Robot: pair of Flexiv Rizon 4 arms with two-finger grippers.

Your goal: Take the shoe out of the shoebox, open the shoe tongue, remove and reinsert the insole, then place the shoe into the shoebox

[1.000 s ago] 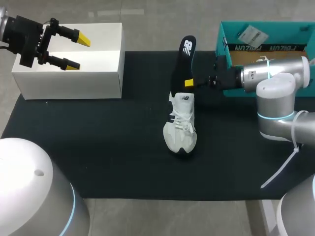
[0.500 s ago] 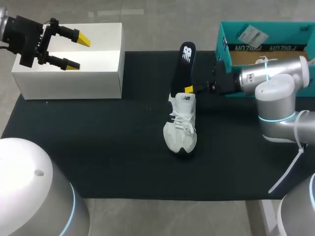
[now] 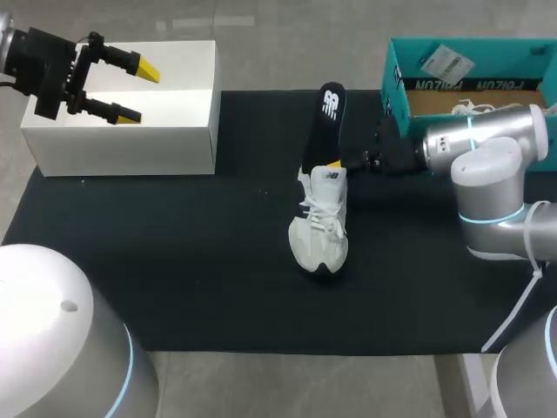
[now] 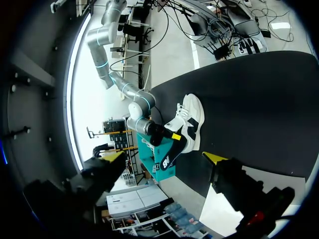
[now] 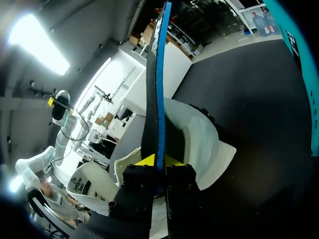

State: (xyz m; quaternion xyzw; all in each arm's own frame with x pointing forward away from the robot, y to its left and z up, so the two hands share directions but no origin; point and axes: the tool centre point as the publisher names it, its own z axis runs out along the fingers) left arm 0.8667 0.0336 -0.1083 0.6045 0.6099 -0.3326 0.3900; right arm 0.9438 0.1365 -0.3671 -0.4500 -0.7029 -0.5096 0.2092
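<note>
A white shoe point(image 3: 318, 225) lies on the black mat, toe toward me. A black insole point(image 3: 327, 117) stands slanted out of its heel opening, lower end inside the shoe. My right gripper point(image 3: 334, 163), reaching in from the right, is shut on the insole just above the shoe's collar. In the right wrist view the gripper point(image 5: 155, 163) pinches the thin insole point(image 5: 156, 74) edge-on, with the shoe point(image 5: 202, 144) right beneath. My left gripper point(image 3: 139, 93) hangs open and empty over a white box point(image 3: 174, 131) at the far left. Its wrist view shows the shoe point(image 4: 193, 119) far off.
The teal shoebox point(image 3: 396, 83) stands open at the back right, behind my right arm, with another white shoe partly showing inside. The black mat point(image 3: 174, 261) covers the table's middle; its front and left parts are bare.
My right gripper has moved the insole down toward me, so its lower end sits deeper in the shoe's heel. The right wrist has moved down toward me too. The left arm has stayed put.
</note>
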